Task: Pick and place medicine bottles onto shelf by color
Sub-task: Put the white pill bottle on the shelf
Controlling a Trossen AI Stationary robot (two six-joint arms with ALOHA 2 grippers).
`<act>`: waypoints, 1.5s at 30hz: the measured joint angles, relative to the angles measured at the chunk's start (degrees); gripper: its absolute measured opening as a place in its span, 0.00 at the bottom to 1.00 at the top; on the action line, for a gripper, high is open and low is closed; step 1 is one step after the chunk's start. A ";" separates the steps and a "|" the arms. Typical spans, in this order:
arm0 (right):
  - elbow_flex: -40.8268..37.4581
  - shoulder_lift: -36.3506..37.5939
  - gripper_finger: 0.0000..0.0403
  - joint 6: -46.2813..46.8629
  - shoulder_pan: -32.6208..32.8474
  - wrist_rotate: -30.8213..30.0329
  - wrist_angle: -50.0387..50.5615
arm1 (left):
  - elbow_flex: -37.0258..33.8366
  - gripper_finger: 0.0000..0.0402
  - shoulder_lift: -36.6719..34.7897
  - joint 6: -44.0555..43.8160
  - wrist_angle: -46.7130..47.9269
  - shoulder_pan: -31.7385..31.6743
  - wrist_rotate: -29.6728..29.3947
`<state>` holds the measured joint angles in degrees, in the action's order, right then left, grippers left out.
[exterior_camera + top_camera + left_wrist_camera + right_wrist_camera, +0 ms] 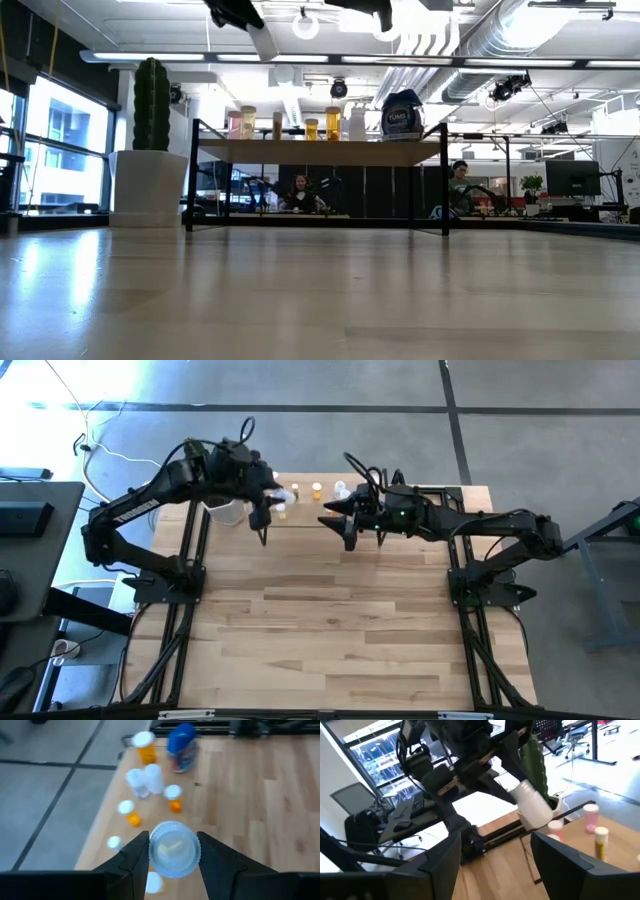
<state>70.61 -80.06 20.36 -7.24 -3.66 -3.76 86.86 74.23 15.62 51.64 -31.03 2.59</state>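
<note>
The left gripper [172,857] was clenched on a white bottle [173,849] above the shelf [455,492], where other bottles [150,779] stood crowded; a careless descent risked toppling them. The right gripper [335,520] hung nearby, released and empty, within collision reach

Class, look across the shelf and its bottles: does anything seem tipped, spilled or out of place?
Nothing stands out. The bottles stand upright on the shelf, including the blue one. The left tool holds a white bottle above them.
</note>
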 joint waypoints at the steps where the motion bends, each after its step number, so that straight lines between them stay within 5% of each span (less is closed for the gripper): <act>1: -0.01 0.18 0.57 -0.48 -0.30 0.00 0.15 | 0.60 0.33 0.60 -0.30 0.02 -0.59 -0.33; 12: -0.02 1.17 0.57 -2.64 -5.78 0.00 0.13 | 7.26 0.33 10.28 -6.06 4.18 -4.24 -0.31; 30: -0.02 1.15 0.57 -2.74 -14.49 1.15 2.65 | 7.45 0.33 19.89 -10.95 4.27 -2.52 -0.31; 45: -0.02 1.10 0.57 -2.86 -15.66 3.27 4.87 | 7.40 0.33 24.46 -11.13 4.56 -1.04 -2.23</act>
<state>70.59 -78.96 17.50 -22.90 -0.38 1.10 94.26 98.69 4.49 56.20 -32.08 0.36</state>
